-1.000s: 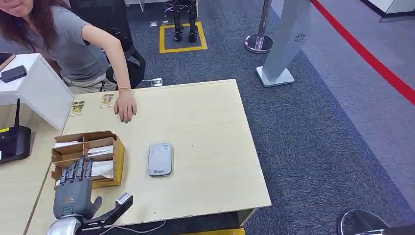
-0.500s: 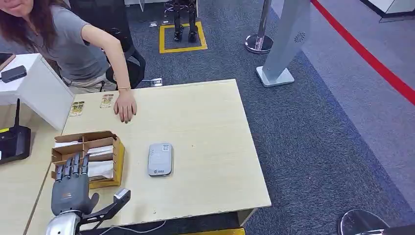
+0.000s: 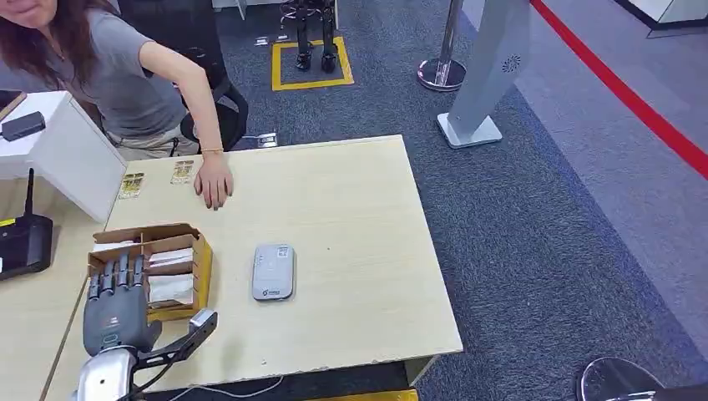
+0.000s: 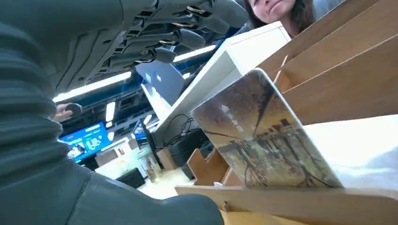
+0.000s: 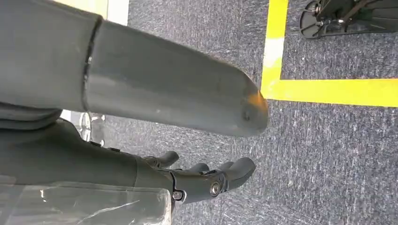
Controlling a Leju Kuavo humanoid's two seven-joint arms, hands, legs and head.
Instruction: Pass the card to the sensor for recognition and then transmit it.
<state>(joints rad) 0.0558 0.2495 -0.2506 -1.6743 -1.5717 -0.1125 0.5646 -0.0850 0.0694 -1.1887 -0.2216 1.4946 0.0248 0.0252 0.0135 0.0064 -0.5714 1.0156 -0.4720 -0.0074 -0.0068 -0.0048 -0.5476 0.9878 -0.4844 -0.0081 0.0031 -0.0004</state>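
Note:
A cardboard box (image 3: 200,266) with compartments holds white cards at the table's left side. My left hand (image 3: 114,311) hovers over the box's near left corner, fingers spread and flat, holding nothing. In the left wrist view a picture-printed card (image 4: 263,136) stands upright in the box, just beyond the fingers (image 4: 187,28). The grey card sensor (image 3: 273,271) lies flat on the table to the right of the box. My right hand (image 5: 206,180) hangs over grey carpet with its fingers apart and nothing in it.
A person sits at the far left with a hand (image 3: 214,180) resting on the table (image 3: 351,217). Two small cards (image 3: 131,185) lie by the far left edge. A black device (image 3: 23,242) and a white cabinet (image 3: 67,150) stand to the left.
My left hand has moved a little left and farther over the box. The person's hand and the sensor have stayed put.

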